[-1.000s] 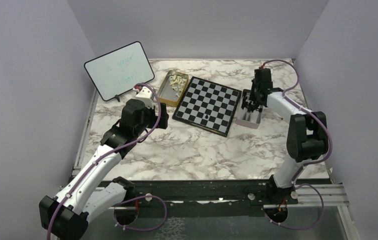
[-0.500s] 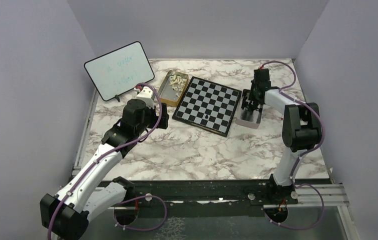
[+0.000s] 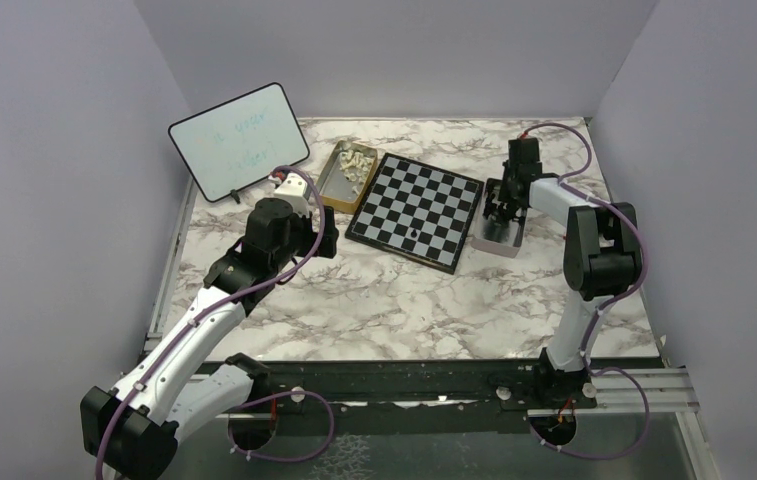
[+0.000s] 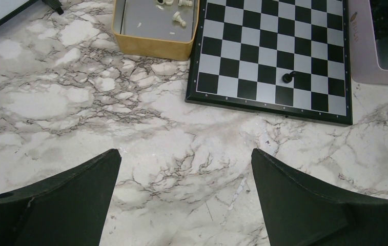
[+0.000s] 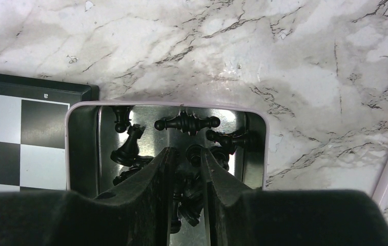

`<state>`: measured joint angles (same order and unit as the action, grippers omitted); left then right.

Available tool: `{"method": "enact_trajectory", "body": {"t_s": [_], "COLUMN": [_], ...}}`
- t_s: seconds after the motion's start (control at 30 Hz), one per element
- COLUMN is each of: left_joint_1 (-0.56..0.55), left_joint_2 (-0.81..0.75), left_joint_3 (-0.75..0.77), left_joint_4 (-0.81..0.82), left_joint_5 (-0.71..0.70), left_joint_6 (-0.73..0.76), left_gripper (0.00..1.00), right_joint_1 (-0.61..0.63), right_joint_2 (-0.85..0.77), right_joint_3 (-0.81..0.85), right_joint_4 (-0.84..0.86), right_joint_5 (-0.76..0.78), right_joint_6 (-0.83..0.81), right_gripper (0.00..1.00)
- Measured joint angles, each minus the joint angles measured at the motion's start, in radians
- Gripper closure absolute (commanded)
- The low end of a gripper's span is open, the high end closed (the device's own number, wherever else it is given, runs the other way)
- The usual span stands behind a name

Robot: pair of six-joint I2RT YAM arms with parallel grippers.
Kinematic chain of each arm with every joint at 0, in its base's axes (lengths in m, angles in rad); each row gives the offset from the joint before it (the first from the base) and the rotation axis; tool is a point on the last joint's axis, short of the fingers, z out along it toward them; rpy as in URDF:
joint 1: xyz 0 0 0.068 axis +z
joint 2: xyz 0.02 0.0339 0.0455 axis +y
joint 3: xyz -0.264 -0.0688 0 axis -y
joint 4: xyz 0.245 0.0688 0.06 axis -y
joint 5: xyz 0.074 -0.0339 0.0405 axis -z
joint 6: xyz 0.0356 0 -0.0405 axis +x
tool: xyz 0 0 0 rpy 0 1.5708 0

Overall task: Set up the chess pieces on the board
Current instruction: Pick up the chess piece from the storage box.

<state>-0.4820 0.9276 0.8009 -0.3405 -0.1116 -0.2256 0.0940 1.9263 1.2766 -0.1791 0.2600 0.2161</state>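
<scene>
We work with three views. The top camera sits high above and behind the near edge of the table. It faces the far edge, tilted down, and is the farthest off, taking in the whole table from corner to corner.

The left wrist camera hangs at middling height over the table's left half and looks toward the far edge. The fingers of the left gripper frame its lower corners.

The right wrist camera looks steeply down from very close, toward the table's far edge. The right gripper fills its lower part.

All three views share the board. Both wrist views also catch the pink tin touching the board's right side.
</scene>
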Motion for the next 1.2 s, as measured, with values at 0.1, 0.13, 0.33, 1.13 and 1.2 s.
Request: {"method": "enact_trajectory", "body": {"t_s": [0.1, 0.13, 0.33, 1.13, 1.2], "left_joint_1": [0.000, 0.000, 0.000, 0.000, 0.000], "left_joint_2": [0.000, 0.000, 0.000, 0.000, 0.000], "left_joint_3": [0.000, 0.000, 0.000, 0.000, 0.000], "left_joint_4": [0.000, 0.000, 0.000, 0.000, 0.000], "left_joint_5": [0.000, 0.000, 0.000, 0.000, 0.000], "left_joint_6": [0.000, 0.001, 0.002, 0.002, 0.002], "left_gripper": [0.01, 0.01, 0.01, 0.01, 0.01], "right_joint_1": [-0.003, -0.004, -0.005, -0.005, -0.005], "right_joint_2": [0.004, 0.006, 0.011, 0.011, 0.010], "right_joint_3": [0.000, 0.000, 0.000, 0.000, 0.000], "right_joint_4": [0.000, 0.000, 0.000, -0.002, -0.005], "right_joint_5": [0.000, 0.000, 0.000, 0.000, 0.000], "right_joint_6": [0.000, 0.001, 0.000, -0.008, -0.008], "right_gripper": [0.71, 0.71, 0.74, 0.86, 0.86]}}
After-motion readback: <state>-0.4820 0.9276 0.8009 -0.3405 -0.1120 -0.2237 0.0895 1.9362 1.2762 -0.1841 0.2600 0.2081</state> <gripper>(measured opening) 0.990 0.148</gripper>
